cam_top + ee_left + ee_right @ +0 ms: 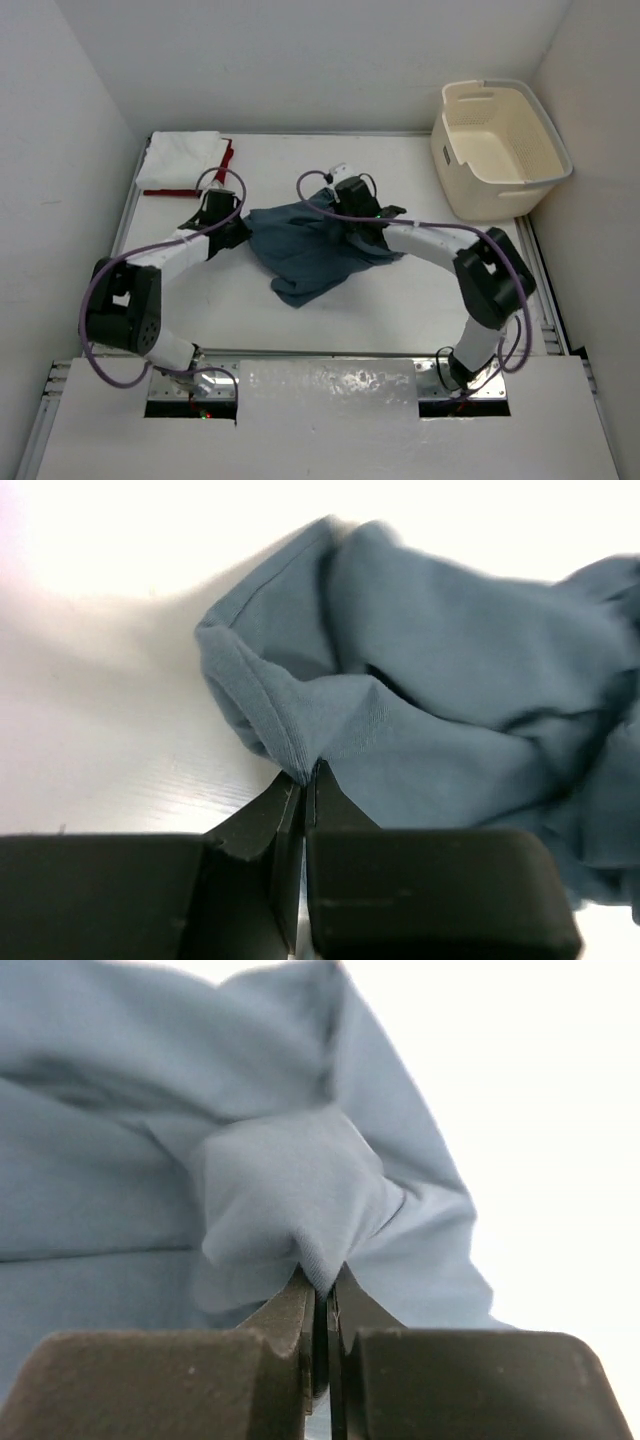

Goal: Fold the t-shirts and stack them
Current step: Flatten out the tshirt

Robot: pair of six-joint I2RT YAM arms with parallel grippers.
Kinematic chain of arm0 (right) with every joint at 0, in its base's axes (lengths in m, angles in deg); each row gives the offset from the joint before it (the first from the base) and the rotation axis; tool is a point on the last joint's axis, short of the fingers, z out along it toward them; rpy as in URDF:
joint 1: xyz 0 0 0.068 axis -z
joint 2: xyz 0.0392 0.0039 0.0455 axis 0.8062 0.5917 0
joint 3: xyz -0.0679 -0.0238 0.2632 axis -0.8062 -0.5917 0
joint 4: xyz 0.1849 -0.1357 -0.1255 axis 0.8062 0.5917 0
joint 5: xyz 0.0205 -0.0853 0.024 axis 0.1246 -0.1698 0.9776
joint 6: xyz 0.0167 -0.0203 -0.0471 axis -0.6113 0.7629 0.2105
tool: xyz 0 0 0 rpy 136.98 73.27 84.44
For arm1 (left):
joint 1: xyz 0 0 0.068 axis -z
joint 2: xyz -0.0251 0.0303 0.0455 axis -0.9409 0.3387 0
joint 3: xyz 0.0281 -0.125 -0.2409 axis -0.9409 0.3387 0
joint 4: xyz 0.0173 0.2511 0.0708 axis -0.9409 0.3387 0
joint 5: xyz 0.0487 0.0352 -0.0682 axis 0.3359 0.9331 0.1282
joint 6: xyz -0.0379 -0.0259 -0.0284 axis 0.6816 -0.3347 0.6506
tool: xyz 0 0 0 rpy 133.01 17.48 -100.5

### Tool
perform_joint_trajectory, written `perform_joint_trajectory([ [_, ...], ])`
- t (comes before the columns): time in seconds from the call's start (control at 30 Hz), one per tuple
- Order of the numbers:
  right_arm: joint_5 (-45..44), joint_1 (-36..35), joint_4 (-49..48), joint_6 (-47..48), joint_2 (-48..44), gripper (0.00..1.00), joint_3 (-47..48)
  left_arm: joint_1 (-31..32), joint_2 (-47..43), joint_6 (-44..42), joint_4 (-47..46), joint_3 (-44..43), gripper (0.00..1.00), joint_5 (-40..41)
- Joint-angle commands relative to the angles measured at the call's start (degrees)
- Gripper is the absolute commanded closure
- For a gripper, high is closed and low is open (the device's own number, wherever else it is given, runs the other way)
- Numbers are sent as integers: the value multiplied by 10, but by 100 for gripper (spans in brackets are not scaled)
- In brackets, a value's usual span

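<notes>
- The teal-blue t-shirt lies crumpled in a loose heap around the middle of the white table, between the two arms.
- The left pincer is clenched on the shirt's left edge. In the left wrist view its two dark fingers meet on a small fold of the hemmed cloth, right at the tips.
- The cloth above that pinch bunches upward into a rounded ridge, and the rest of the shirt spreads away to the right in soft creases.
- The right pincer is likewise clenched on the same shirt. In the right wrist view a puckered knob of fabric sits gripped between its fingertips.
- From above, the right pincer reaches in at the heap's far right side, while the left one meets the heap at its far left corner.
- The shirt's near end trails toward the arm bases in a blunt point and rests flat on the table.
- A folded white t-shirt sits in the far left corner of the table, well apart from the heap.
- A red t-shirt lies under the white one, showing along its right side and its near edge.
- A cream laundry basket stands at the far right corner.
</notes>
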Motion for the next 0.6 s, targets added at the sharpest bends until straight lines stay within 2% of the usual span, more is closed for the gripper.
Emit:
perform_joint_trajectory([
  [0.0,-54,23,-5,-10,-100,100,20,-5,-71,-20,9,-44,100,37],
  [0.07,-52,61,45,-24,-151,99,27,-5,-117,-37,30,-67,100,69],
  [0.2,-57,122,72,-7,-265,100,12,-5,-204,-60,74,-118,100,151],
  [0.33,-60,132,125,53,-355,100,50,-4,-333,-97,48,-153,100,138],
  [0.57,-174,133,226,90,-458,100,168,-4,-492,-113,73,-216,100,181],
])
